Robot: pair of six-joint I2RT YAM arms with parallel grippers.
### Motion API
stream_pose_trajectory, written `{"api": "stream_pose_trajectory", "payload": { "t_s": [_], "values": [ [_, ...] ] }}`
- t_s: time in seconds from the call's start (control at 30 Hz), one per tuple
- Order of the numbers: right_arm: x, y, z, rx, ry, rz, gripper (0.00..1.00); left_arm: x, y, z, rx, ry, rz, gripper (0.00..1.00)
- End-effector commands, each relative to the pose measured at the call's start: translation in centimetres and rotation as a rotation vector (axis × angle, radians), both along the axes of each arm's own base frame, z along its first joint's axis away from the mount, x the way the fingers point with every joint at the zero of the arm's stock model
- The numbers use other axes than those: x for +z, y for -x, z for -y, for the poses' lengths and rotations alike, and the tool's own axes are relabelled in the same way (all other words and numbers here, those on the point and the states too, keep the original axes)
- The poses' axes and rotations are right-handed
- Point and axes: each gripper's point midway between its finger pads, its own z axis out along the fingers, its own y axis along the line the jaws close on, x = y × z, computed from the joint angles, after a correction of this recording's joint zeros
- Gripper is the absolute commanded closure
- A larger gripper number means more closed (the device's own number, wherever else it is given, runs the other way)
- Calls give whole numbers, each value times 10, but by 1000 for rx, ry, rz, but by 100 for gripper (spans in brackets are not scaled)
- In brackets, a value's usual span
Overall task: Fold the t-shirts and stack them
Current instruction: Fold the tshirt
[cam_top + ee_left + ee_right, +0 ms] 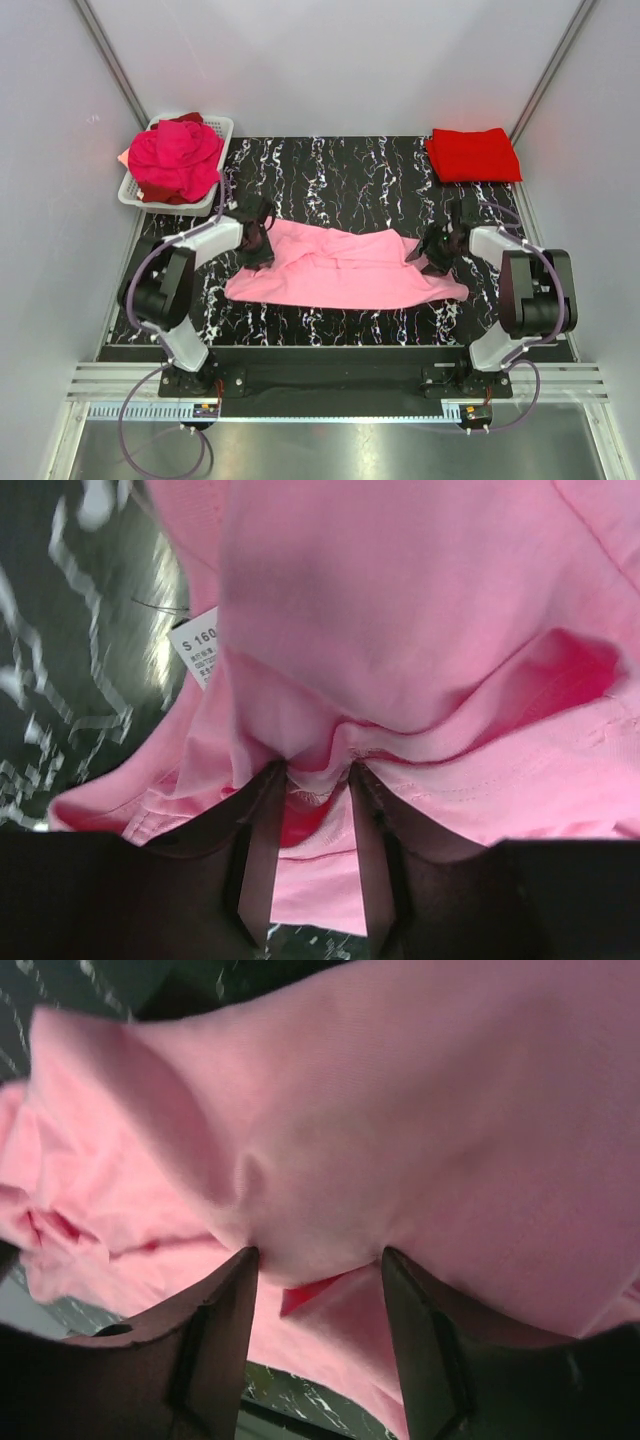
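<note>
Pink cotton is bunched between the left fingers (266,805), which we see pressed close together on a small gathered fold near the hem of the pink shirt (400,630). A white size label (195,645) hangs from the cloth just up and to the left of that pinch. The rest of the shirt spreads away from the tips and fills most of the left wrist view.

The right fingers (232,1295) stand somewhat wider apart, open over the same shirt with nothing gripped between their tips. The cloth spreads beyond them, and a strip of the table shows underneath.

From above, we find the pink shirt lying across the middle of the black, white-veined table (350,170). It is stretched sideways between the two arms, with the left fingers at its left end and the right fingers at its right end.

Well apart from it, a red shirt (473,154) sits folded at the far right corner. At the far left, magenta shirts (177,158) are heaped in a white basket (224,127).
</note>
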Motion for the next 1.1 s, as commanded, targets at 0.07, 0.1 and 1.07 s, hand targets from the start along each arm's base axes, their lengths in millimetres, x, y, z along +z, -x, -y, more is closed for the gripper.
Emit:
{"api": "stream_pose_trajectory", "payload": {
  "t_s": [0.07,0.1,1.07],
  "values": [
    [-9,68,-54,109,-77,-79,41,-13,-80,12,-15,-45,27,63],
    [-11,86,-62,90,-82,-115,41,9,-113,21,-15,-32,80,63],
    [150,-34,-191,491,275,385,28,181,-77,56,-253,199,417,2]
  ]
}}
